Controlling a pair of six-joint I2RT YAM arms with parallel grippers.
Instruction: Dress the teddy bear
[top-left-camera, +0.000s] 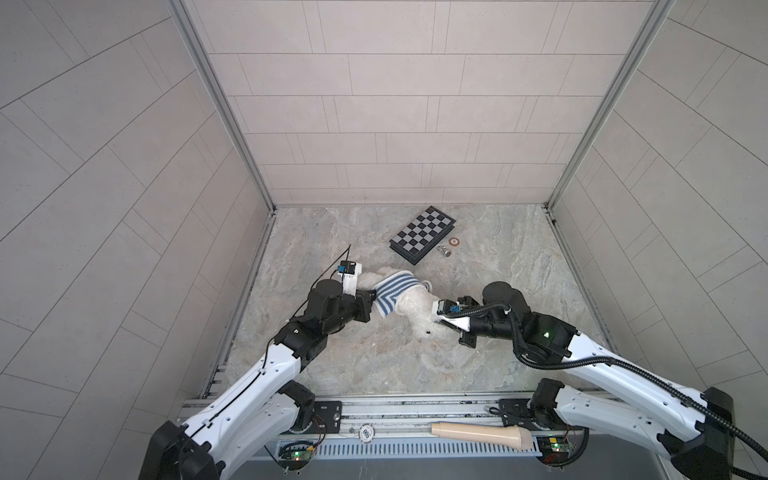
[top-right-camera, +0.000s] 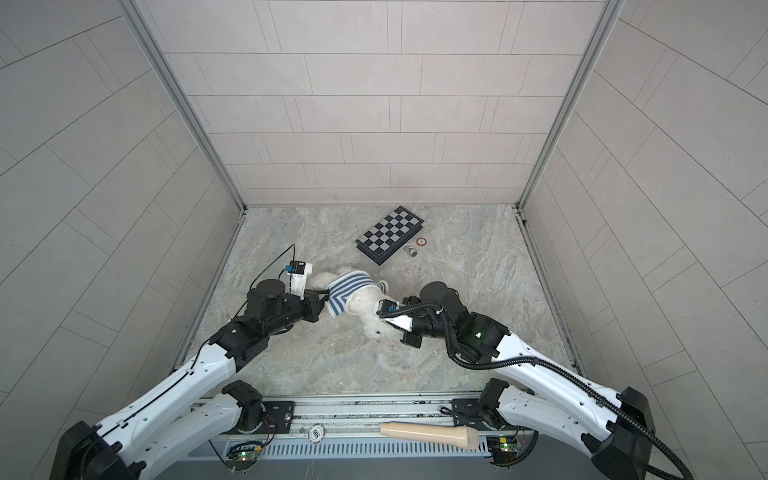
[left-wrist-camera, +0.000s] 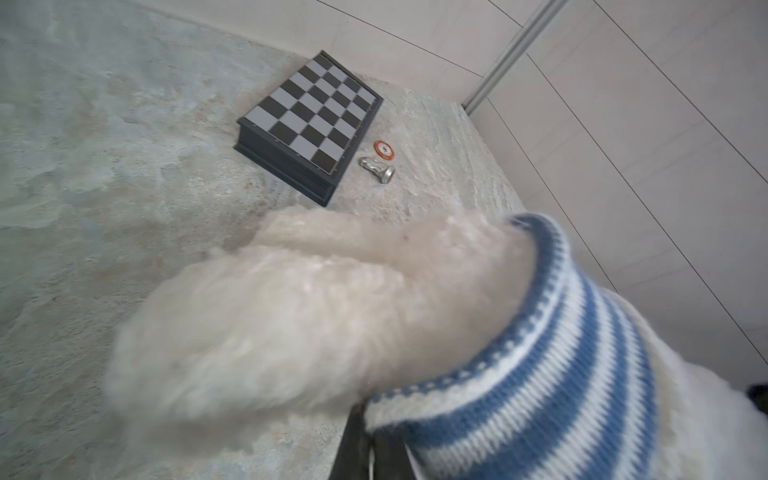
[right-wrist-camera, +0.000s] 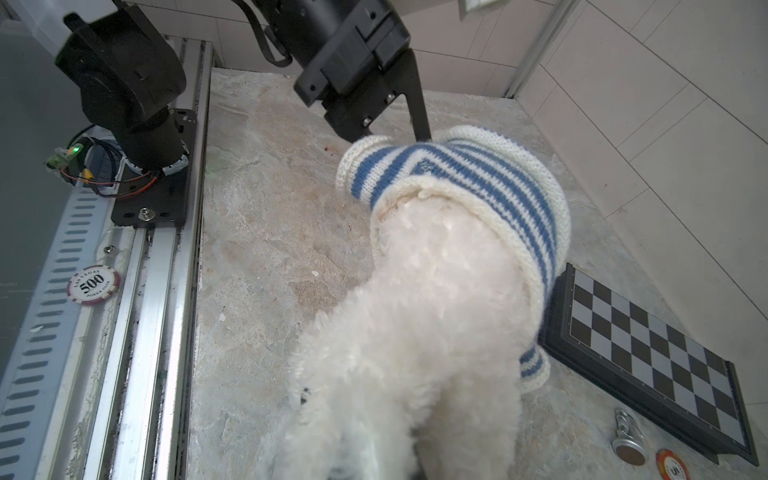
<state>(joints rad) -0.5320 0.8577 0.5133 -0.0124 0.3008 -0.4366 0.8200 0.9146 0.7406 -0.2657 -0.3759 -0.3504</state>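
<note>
The teddy bear (top-left-camera: 415, 309) lies on the marble tabletop (top-left-camera: 374, 365) between the two arms. A blue-and-white striped sweater (top-left-camera: 395, 291) is around its middle, and the chessboard (top-left-camera: 423, 235) sits just behind it.

From above, the left gripper (top-left-camera: 372, 300) meets the sweater's edge, but you can't see how it grips. Its own wrist view settles that: the dark fingers (left-wrist-camera: 357, 444) are pinched together on the knitted hem, with bare white fur bulging out of the opening beside them.

The right gripper (top-left-camera: 435, 319) is buried in the fur at the bear's head end. Both top views hide its fingers under the wrist camera. The right wrist view shows only a dark sliver among bunched fluff, clenched on the bear.

That view also catches a small black dot on the bear's face and a poker chip marked 500 (right-wrist-camera: 93, 284) on the front rail.

A silver chess piece (top-left-camera: 444, 250) and an orange chip (top-left-camera: 454, 242) lie beside the board. Only the top views show the beige handle (top-left-camera: 482, 434) resting on the rail.
</note>
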